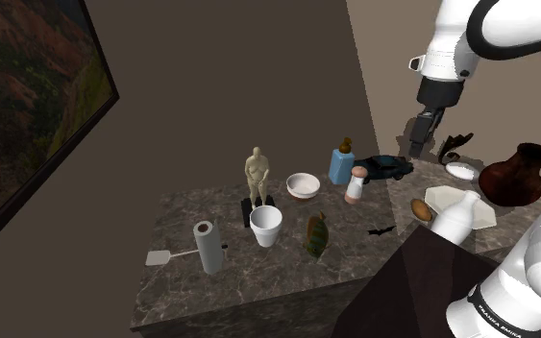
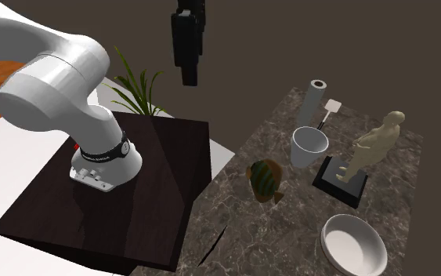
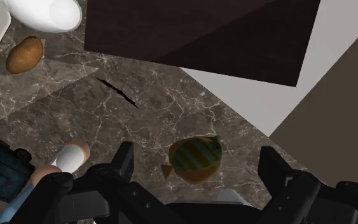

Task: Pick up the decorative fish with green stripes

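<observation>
The decorative fish (image 1: 317, 235) is brown-orange with green stripes and stands on the dark marble counter (image 1: 210, 288), near its front edge. In the second exterior view the fish (image 2: 265, 179) sits just beside the white cup (image 2: 309, 147). My gripper (image 1: 419, 149) hangs high above the counter, well away from the fish toward the shoulder view's right. In the wrist view the fish (image 3: 195, 159) lies far below, framed between my two fingers (image 3: 125, 162), which stand wide apart. My gripper (image 3: 198, 154) is open and holds nothing.
Around the fish stand a white cup (image 1: 266, 227), a pale statue (image 1: 256, 178), a paper roll (image 1: 208, 247), a white bowl (image 1: 304, 185), a blue bottle (image 1: 341, 163) and a shaker (image 1: 356, 184). A brown vase (image 1: 515, 178), a white bottle (image 1: 455, 219) and the dark stand (image 2: 124, 188) are nearby.
</observation>
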Available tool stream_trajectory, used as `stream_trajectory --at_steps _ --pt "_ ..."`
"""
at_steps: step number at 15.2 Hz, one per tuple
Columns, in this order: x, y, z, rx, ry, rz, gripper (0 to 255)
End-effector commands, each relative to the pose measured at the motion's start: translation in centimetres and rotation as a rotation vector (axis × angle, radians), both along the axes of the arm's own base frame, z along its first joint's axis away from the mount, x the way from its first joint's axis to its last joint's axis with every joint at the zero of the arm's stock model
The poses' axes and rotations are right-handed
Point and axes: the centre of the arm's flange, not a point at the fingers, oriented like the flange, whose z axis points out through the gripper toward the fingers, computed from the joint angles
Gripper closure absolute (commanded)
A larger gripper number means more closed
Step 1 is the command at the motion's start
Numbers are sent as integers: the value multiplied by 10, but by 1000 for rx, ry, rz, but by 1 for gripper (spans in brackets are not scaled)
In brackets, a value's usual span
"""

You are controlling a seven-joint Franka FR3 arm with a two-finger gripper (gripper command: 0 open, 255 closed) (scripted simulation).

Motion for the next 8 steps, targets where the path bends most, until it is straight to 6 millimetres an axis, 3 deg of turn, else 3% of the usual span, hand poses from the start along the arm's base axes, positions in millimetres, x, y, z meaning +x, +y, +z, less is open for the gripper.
stream_trajectory --at_steps 1,8 --pt "0 0 0 0 0 0 0" --pt "55 -8 -84 68 79 98 0"
